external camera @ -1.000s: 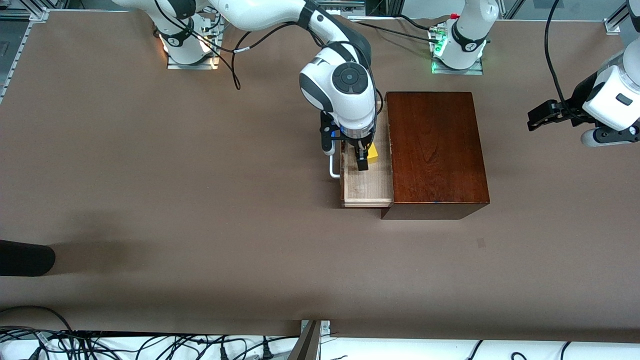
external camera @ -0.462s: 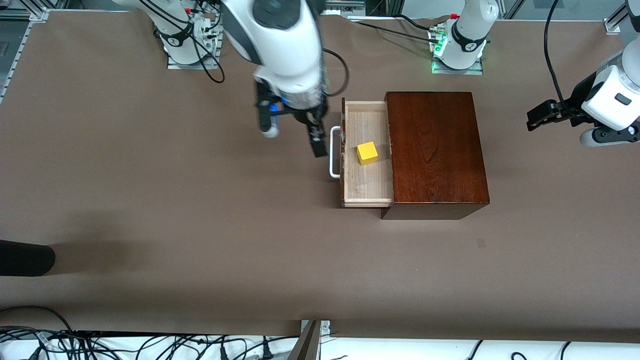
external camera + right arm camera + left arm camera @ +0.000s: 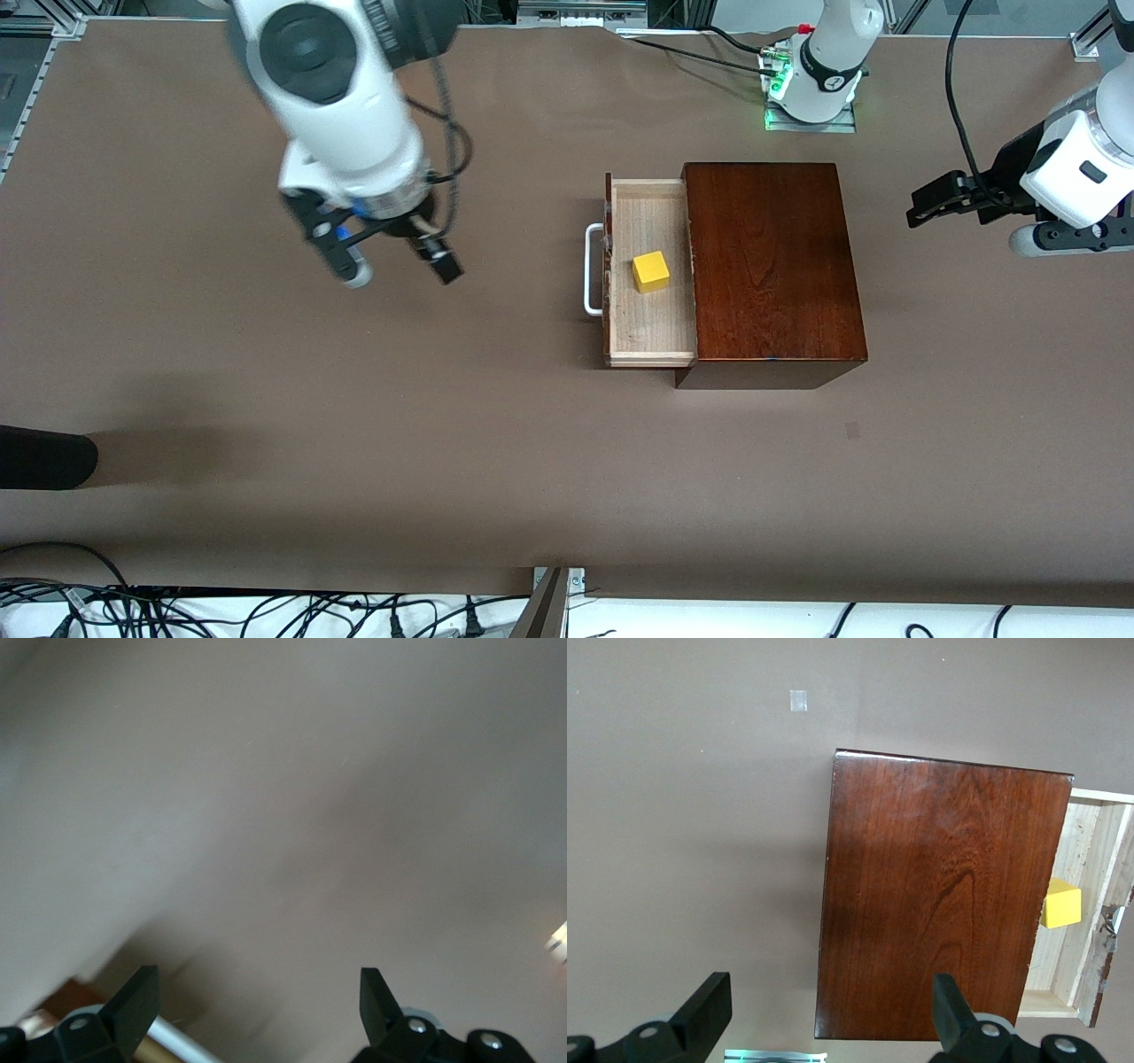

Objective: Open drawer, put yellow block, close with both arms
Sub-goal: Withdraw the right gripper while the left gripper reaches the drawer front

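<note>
The drawer [image 3: 651, 323] stands pulled out of the dark mahogany box [image 3: 771, 266], its white loop handle [image 3: 591, 270] toward the right arm's end. The yellow block [image 3: 650, 271] lies in the pale tray, free of both grippers. My right gripper [image 3: 425, 257] is open and empty, up over bare table well off the handle toward the right arm's end; its wrist view shows its spread fingers [image 3: 137, 997]. My left gripper [image 3: 926, 206] is open and empty in the air off the box's closed end. Its wrist view shows the box [image 3: 939, 904], the tray [image 3: 1090, 895] and the block [image 3: 1061, 904].
A dark rounded object [image 3: 44, 456] lies at the table's edge at the right arm's end, nearer the camera. Cables [image 3: 177, 611] run along the near edge. A small tape mark [image 3: 851, 431] sits on the table nearer the camera than the box.
My right gripper has let go of the yellow block in the drawer, risen and swung away toward the right arm's end. My left gripper has shifted slightly toward the box.
</note>
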You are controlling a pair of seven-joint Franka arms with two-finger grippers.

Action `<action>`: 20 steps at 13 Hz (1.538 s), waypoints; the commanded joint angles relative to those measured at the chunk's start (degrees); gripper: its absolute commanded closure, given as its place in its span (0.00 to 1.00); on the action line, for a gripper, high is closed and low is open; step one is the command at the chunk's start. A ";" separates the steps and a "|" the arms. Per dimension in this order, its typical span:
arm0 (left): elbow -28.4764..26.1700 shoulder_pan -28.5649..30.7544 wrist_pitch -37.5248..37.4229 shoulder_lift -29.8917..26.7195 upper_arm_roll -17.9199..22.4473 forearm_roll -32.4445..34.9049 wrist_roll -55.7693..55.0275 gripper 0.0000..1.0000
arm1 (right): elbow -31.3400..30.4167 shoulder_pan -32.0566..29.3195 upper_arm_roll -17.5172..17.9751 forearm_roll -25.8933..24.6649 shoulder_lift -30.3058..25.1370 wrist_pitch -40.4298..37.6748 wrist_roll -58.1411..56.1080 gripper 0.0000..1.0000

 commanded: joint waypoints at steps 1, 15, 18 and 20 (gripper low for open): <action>1.98 -0.80 -0.72 1.13 -1.43 -1.17 -4.26 0.00 | -17.44 0.85 -4.79 -2.41 -13.46 2.02 -15.46 0.00; 8.39 -13.43 3.66 14.56 -19.29 2.25 -55.48 0.00 | -31.54 -49.30 28.22 -8.13 -25.00 2.83 -73.39 0.00; 13.39 -19.76 5.69 21.24 -18.85 4.62 -65.59 0.00 | -31.27 -50.83 27.37 -7.43 -26.06 2.37 -75.89 0.00; 15.68 -23.46 8.58 25.72 -18.67 6.38 -72.71 0.00 | -28.74 -50.39 26.13 -6.64 -25.97 1.50 -75.89 0.00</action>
